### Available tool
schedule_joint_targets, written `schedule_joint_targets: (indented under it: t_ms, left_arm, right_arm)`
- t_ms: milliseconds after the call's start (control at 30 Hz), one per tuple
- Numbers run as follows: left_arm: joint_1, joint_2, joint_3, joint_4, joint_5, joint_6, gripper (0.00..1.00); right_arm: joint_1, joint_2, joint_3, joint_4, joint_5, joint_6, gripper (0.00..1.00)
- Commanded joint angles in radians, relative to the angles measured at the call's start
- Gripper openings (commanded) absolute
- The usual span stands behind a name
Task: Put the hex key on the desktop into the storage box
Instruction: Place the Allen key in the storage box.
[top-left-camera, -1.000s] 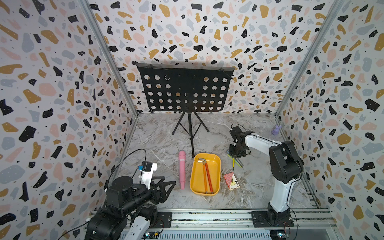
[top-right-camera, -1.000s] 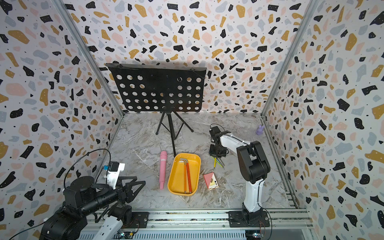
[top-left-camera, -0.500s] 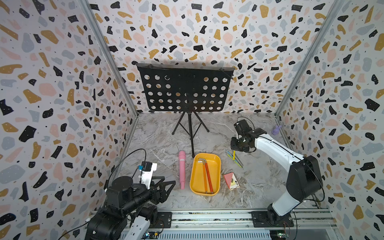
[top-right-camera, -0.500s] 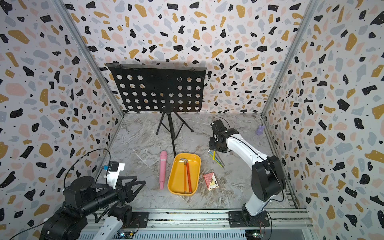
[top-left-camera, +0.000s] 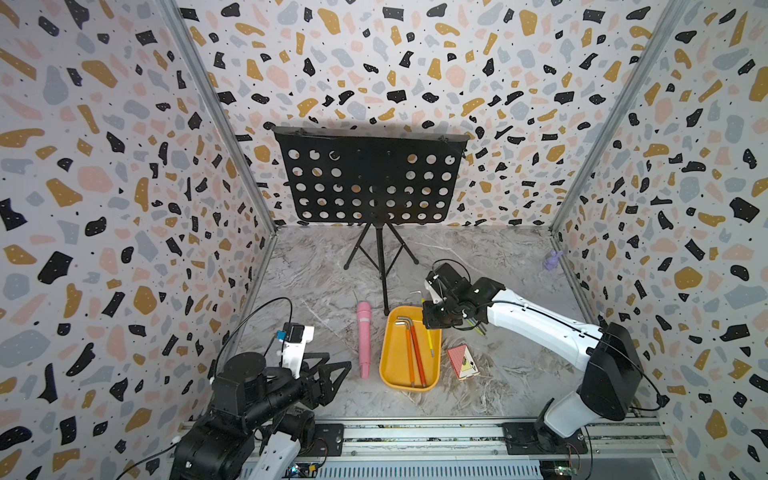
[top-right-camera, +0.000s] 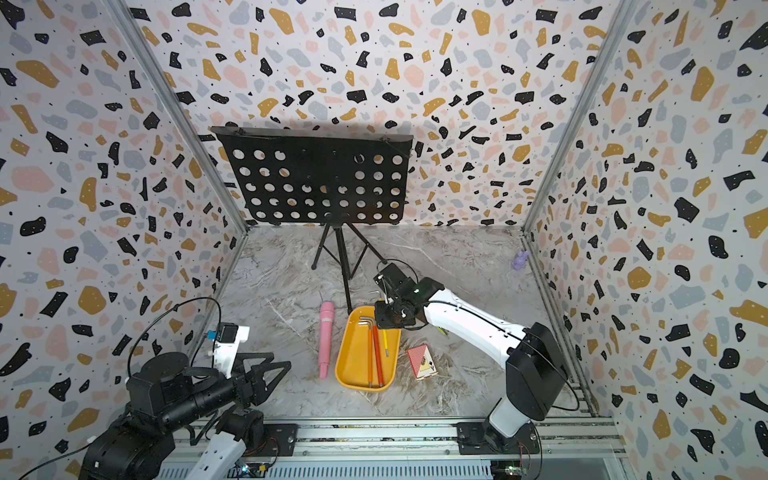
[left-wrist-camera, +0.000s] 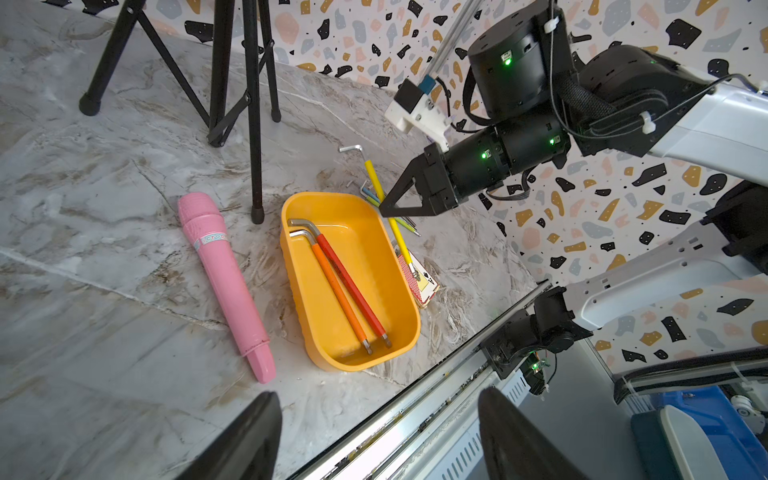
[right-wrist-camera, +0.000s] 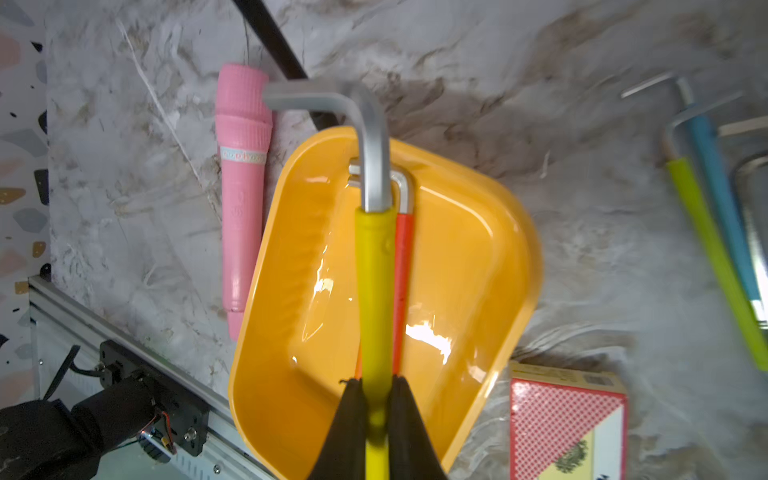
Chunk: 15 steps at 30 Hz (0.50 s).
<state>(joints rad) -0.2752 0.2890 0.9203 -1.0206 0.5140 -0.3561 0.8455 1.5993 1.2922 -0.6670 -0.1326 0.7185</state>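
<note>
**Right wrist view: yellow hex key pinched over the storage box**

The yellow hex key (right-wrist-camera: 376, 270) is an L-shaped bar of dull grey steel with a smooth yellow sleeve on its long leg. The right gripper (right-wrist-camera: 376, 386) has its black tapered fingers narrowed tight onto that sleeve. The key slants above the storage box (right-wrist-camera: 511, 216), and whether its lower end touches anything cannot be told.

The box is a glossy yellow plastic tray, shallow, with rounded corners. In it lie a red hex key (left-wrist-camera: 353, 286) and an orange hex key (left-wrist-camera: 336, 291), side by side, with their bent steel ends at the same end.

On the veined, marble-patterned desktop (left-wrist-camera: 104, 208), a ribbed pink toy microphone (left-wrist-camera: 224, 274) lies just beside the box. A red playing-card box (right-wrist-camera: 565, 424) lies at its other side. A green hex key (right-wrist-camera: 715, 249) and a blue hex key (right-wrist-camera: 723, 199) lie farther off.

The left gripper (left-wrist-camera: 378, 399) stands with its jaws spread wide.
</note>
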Motion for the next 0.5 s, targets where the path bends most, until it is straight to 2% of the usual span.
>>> schedule_joint_targets:
  t_ms: [0,267,467]
  left_arm:
    - [0.007,0.001,-0.012,0.025,0.0,-0.002,0.78]
    - [0.008,0.001,-0.012,0.024,0.001,-0.001,0.78]
    - [0.009,-0.001,-0.012,0.024,0.001,-0.002,0.78]
  right_arm:
    - [0.022,0.019,-0.027,0.021,-0.015,0.058,0.0]
    - [0.032,0.103,-0.077,0.075,-0.071,0.087,0.0]
    - [0.031,0.158,-0.068,0.045,-0.023,0.088,0.0]
